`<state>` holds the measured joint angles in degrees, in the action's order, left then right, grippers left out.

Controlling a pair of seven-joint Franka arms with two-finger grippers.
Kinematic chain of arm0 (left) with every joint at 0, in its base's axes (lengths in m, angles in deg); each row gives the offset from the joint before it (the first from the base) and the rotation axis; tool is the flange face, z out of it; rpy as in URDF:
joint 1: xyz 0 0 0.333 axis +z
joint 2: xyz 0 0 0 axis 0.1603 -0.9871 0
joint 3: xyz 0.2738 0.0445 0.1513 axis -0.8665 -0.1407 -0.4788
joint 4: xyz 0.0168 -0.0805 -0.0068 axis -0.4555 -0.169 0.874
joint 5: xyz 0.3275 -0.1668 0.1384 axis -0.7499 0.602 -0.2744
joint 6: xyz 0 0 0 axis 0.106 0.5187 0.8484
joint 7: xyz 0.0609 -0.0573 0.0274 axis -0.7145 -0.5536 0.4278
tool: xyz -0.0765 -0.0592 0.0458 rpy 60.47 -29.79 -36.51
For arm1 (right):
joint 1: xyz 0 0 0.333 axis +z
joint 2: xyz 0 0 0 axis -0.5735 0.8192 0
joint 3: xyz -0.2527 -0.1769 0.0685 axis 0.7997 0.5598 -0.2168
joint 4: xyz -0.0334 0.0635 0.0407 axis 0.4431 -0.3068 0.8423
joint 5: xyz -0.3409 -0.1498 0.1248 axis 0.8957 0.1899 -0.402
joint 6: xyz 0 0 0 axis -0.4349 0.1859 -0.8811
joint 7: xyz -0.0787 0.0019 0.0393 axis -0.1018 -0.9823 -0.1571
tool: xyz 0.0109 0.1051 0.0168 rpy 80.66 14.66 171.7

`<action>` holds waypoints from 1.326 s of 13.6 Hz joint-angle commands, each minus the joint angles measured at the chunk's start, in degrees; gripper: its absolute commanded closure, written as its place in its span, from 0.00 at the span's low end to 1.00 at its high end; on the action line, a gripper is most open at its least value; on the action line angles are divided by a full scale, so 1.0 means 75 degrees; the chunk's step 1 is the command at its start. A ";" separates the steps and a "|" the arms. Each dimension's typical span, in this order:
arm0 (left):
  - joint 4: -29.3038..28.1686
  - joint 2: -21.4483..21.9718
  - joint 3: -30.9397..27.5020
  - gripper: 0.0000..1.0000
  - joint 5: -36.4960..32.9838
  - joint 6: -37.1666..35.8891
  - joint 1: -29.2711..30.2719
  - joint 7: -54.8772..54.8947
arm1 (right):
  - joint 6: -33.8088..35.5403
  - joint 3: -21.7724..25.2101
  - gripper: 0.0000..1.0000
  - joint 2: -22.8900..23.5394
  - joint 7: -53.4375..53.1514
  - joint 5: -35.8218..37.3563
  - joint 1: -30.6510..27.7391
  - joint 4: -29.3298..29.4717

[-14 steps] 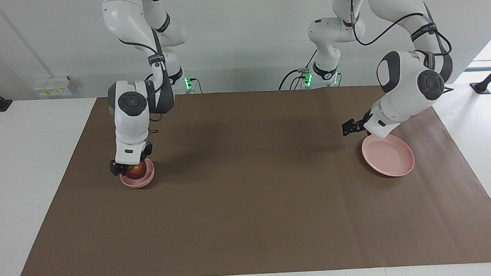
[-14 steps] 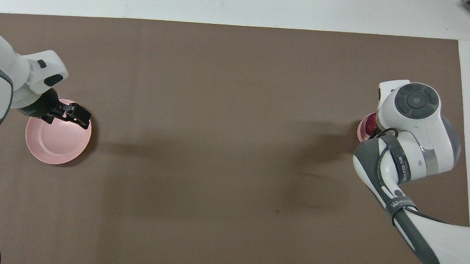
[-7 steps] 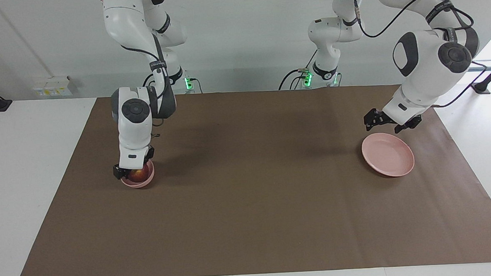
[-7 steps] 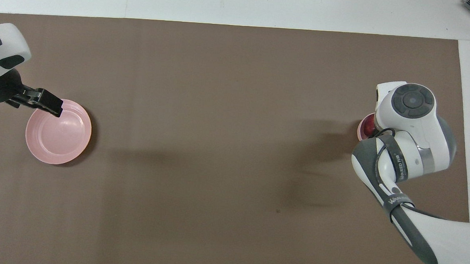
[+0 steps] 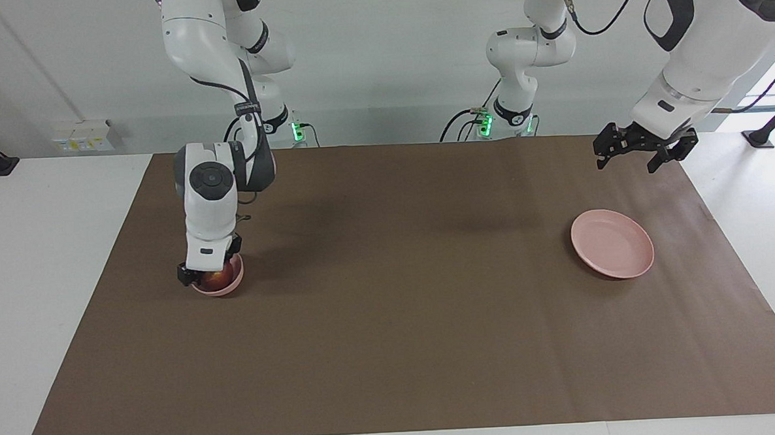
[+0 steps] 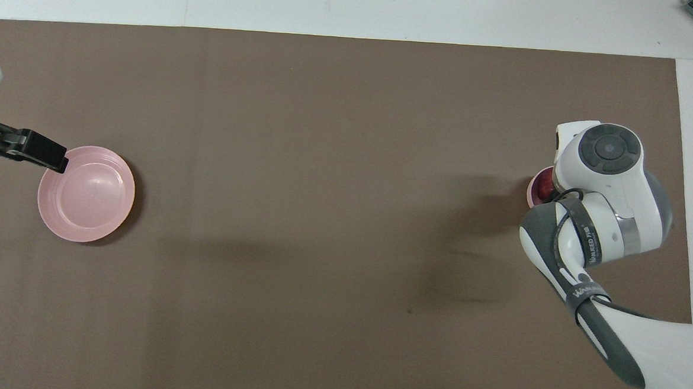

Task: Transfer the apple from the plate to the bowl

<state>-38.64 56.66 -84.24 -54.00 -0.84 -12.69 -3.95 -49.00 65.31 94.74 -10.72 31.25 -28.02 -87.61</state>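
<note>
The dark red apple [image 5: 215,279] sits in the small pink bowl [image 5: 234,280] toward the right arm's end of the table. My right gripper [image 5: 210,272] reaches down at a slant into the bowl, its fingers on either side of the apple. In the overhead view the right wrist hides most of the bowl [image 6: 531,193]; a sliver of the apple [image 6: 543,184] shows. The wide pink plate [image 5: 612,243] lies empty toward the left arm's end and also shows in the overhead view [image 6: 85,194]. My left gripper [image 5: 627,161] hangs open and empty, raised high over the mat beside the plate.
A brown mat [image 5: 391,309] covers most of the white table. Sockets and cables sit by the arm bases [image 5: 481,125].
My right gripper has sunk a little lower into the bowl with the apple. My left arm has lifted away from the plate, up and toward its own end of the table.
</note>
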 commanded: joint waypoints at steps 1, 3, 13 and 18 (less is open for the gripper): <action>-0.0311 0.0266 -0.0097 0.00 0.0040 -0.0035 -0.0041 0.0038 | -0.0146 -0.0041 1.00 0.0089 0.0146 0.0087 -0.0075 0.0081; -0.0697 0.0547 -0.0097 0.00 0.0028 0.0199 -0.0041 0.0026 | -0.0146 -0.0041 1.00 0.0101 0.0146 0.0063 -0.0075 0.0069; -0.0500 0.0548 -0.0097 0.00 0.0075 0.0294 -0.0076 0.0038 | -0.0112 -0.0053 0.03 0.0113 0.0146 0.0040 -0.0087 0.0104; -0.0442 0.0537 -0.0214 0.00 0.0813 0.0177 0.0017 0.0003 | -0.0030 -0.0053 0.00 0.0101 0.0158 0.0040 -0.0087 0.0151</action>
<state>-40.84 59.60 -84.73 -49.99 0.23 -12.66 -4.02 -49.03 65.29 95.14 -10.72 31.25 -27.98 -87.23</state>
